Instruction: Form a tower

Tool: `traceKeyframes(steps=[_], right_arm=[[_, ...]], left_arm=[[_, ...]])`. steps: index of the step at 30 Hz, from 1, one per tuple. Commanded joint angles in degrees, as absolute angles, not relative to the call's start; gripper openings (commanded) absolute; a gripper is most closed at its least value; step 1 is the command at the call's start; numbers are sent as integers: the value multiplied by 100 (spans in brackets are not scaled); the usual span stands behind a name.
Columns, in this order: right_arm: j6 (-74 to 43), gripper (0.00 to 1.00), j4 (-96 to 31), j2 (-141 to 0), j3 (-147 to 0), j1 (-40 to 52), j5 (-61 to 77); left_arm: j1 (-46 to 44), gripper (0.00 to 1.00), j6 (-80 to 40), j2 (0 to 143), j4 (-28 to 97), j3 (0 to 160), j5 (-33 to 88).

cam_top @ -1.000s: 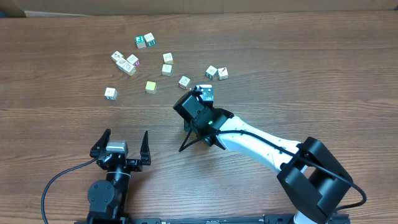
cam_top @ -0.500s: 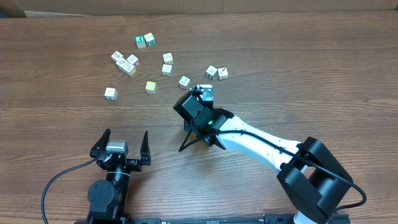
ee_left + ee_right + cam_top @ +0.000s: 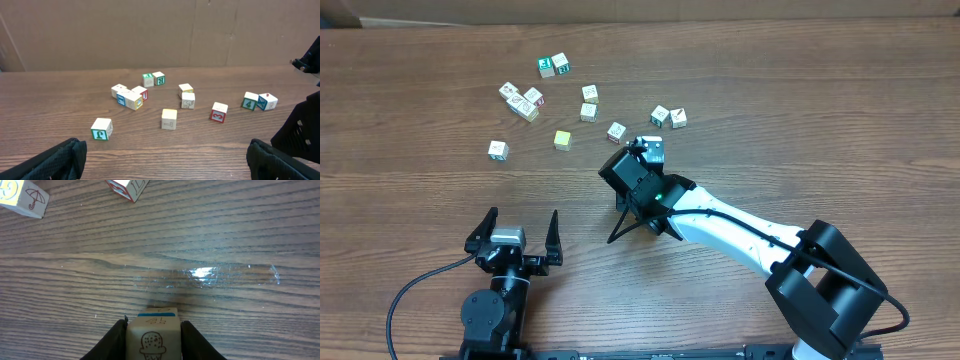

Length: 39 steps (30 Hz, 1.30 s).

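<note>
The tower [image 3: 156, 314] is a pale cube with an ice-cream picture [image 3: 153, 341] sitting on a blue-edged cube, near the table's middle. My right gripper [image 3: 152, 330] has a black finger against each side of the top cube, opening around it. In the overhead view the tower [image 3: 652, 150] shows at the tip of the right gripper [image 3: 645, 160]. My left gripper [image 3: 516, 232] rests open at the near edge, with nothing between its fingers [image 3: 60, 157].
Several loose picture cubes lie scattered at the back, among them a plain yellow-green cube [image 3: 562, 139], a red-numbered one [image 3: 218, 112] and an umbrella cube [image 3: 27, 197]. The white right arm [image 3: 740, 235] crosses the table's right half.
</note>
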<state>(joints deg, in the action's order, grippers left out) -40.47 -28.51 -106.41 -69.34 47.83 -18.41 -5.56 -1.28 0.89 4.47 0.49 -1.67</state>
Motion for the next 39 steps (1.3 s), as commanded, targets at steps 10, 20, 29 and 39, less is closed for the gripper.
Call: traceKeyframes(steps=[10, 20, 29, 39], right_arm=[[-4071, 35, -2762, -10676, -7046, 4827, -1925], [-4071, 35, -2698, -10676, -6910, 4827, -1922], [-4069, 31, -2589, -10676, -6879, 4827, -1855], [-4051, 60, -2598, -10676, -6877, 4825, -1859]], left_arm=[[-517, 100, -38, 25, 434, 30, -99], [-517, 99, -38, 25, 434, 30, -99], [-517, 100, -38, 25, 434, 30, -99], [-517, 100, -38, 25, 434, 30, -99]])
